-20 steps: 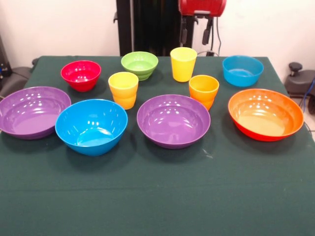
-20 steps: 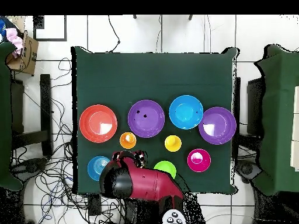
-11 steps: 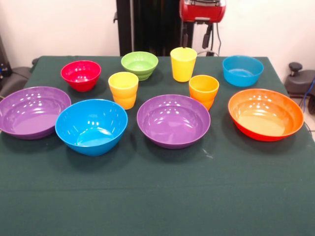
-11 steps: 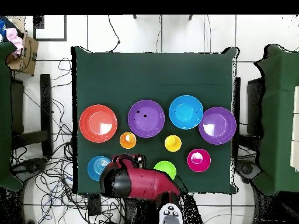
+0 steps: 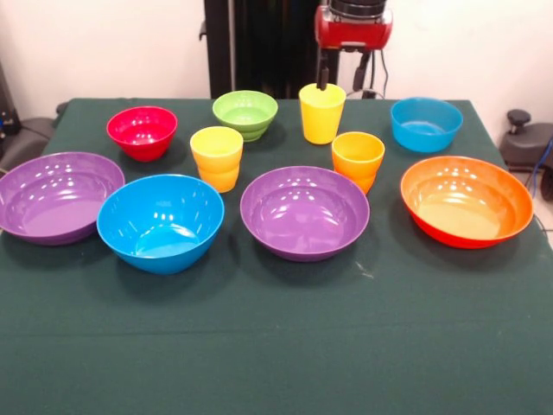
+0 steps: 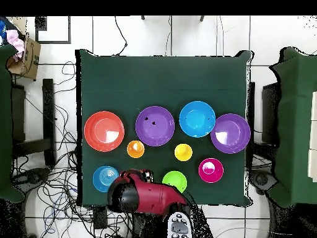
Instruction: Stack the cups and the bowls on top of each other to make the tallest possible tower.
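Note:
My gripper (image 5: pixel 341 76) hangs open at the far edge of the table, just behind and above a yellow cup (image 5: pixel 321 112), holding nothing. All cups and bowls stand apart on the green cloth. The back row holds a red bowl (image 5: pixel 142 131), a light green bowl (image 5: pixel 245 113) and a small blue bowl (image 5: pixel 425 124). A yellow-orange cup (image 5: pixel 217 157) and an orange cup (image 5: pixel 357 160) stand in the middle. In front are a purple bowl (image 5: pixel 56 195), a blue bowl (image 5: pixel 161 221), a second purple bowl (image 5: pixel 304 212) and an orange bowl (image 5: pixel 467 201). From above, the red arm (image 6: pixel 145 195) hides the gripper and the far yellow cup.
The green-clothed table (image 6: pixel 164 77) has cables on the floor around it. A cardboard box (image 6: pixel 21 52) sits at the upper left, and other green tables stand at both sides. Black equipment (image 5: pixel 527 143) sits beside the table's right edge.
The arm has drawn back toward the robot's base, uncovering more of the light green bowl from above. The cups and bowls have not moved.

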Controlling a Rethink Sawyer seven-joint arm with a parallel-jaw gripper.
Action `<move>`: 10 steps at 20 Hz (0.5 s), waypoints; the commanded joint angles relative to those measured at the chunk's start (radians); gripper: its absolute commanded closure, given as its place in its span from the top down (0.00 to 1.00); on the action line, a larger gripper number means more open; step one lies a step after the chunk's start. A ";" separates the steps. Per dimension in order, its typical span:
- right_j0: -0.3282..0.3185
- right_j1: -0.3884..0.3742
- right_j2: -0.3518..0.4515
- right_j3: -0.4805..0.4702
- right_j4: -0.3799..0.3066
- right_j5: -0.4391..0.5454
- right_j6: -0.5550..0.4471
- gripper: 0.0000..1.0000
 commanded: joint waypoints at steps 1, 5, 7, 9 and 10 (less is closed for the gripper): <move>0.000 0.139 0.021 0.048 -0.059 -0.107 0.170 1.00; -0.007 0.187 0.018 0.057 -0.067 -0.164 0.184 1.00; -0.005 0.204 0.016 0.058 -0.067 -0.186 0.191 1.00; -0.008 0.228 0.022 0.056 -0.068 -0.214 0.198 1.00; -0.011 0.239 0.026 0.054 -0.068 -0.225 0.201 1.00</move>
